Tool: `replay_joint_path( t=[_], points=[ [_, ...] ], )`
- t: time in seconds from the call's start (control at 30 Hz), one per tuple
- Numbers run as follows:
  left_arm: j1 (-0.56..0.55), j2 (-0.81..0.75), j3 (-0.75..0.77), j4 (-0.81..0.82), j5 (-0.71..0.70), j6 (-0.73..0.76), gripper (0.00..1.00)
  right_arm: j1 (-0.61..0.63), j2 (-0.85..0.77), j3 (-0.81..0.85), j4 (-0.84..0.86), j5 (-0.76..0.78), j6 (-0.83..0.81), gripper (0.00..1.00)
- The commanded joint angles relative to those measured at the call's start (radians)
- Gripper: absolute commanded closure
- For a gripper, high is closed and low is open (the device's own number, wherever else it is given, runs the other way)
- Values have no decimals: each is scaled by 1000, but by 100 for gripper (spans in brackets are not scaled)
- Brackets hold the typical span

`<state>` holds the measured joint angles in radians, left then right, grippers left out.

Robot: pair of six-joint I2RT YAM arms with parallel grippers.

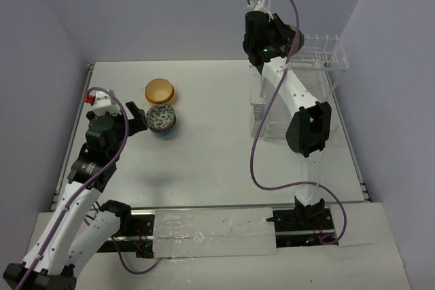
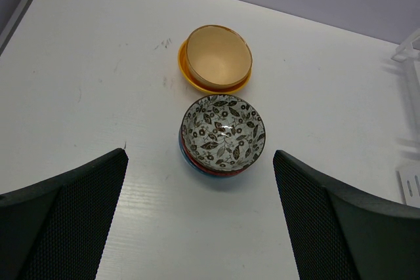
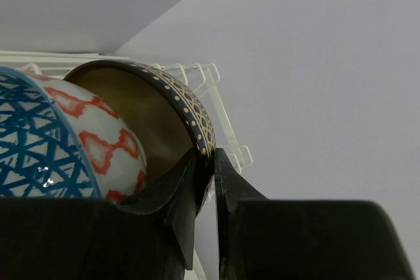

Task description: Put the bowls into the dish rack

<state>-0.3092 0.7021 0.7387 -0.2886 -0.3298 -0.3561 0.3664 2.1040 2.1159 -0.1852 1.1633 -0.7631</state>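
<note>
Broadly, the white table [image 1: 204, 181] carries the clear-plastic and white-wire dish rack [image 1: 333, 59] at its far right corner. The right arm reaches up to the rack's raised level, and the left arm sits low on the near left. Two clusters of bowls rest on the table, well apart from the rack. A round bowl with a black-and-white leaf pattern [image 2: 223, 129] tops a short stack showing red and blue rims beneath. Just beyond it a plain tan bowl [image 2: 216, 56] nests in an orange-yellow bowl [image 2: 182, 63]. The left gripper [image 2: 200, 155] hovers near the stack, jaws spread wide with nothing between them. At the rack, a dark brown round bowl with a dotted, latticed rim band [image 3: 157, 116] tilts on edge beside a blue-and-white latticed bowl with red marks [image 3: 39, 136], with white wire prongs [image 3: 226, 119] behind them. The right gripper [image 3: 210, 162] pinches the brown bowl's rim, jaws almost closed around it. The step in hand looks like seating this bowl among the prongs. The next move probably calls for parting the fingers just enough to free the rim, then backing straight off so neither tilted bowl tips.
</note>
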Motion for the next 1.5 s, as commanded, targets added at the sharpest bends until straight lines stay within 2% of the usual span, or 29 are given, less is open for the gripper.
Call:
replay_joint_path(
  t=[0.0,0.8,1.47],
  points=[
    [-4,-10,-15,45,17,14,1,17,-38,44,-46,-73,64,80],
    [-4,-21,-15,45,18,12,1,54,-55,78,-191,-145,205,70],
    [-4,-24,-16,43,20,12,1,85,-81,88,-280,-220,314,66]
  ],
)
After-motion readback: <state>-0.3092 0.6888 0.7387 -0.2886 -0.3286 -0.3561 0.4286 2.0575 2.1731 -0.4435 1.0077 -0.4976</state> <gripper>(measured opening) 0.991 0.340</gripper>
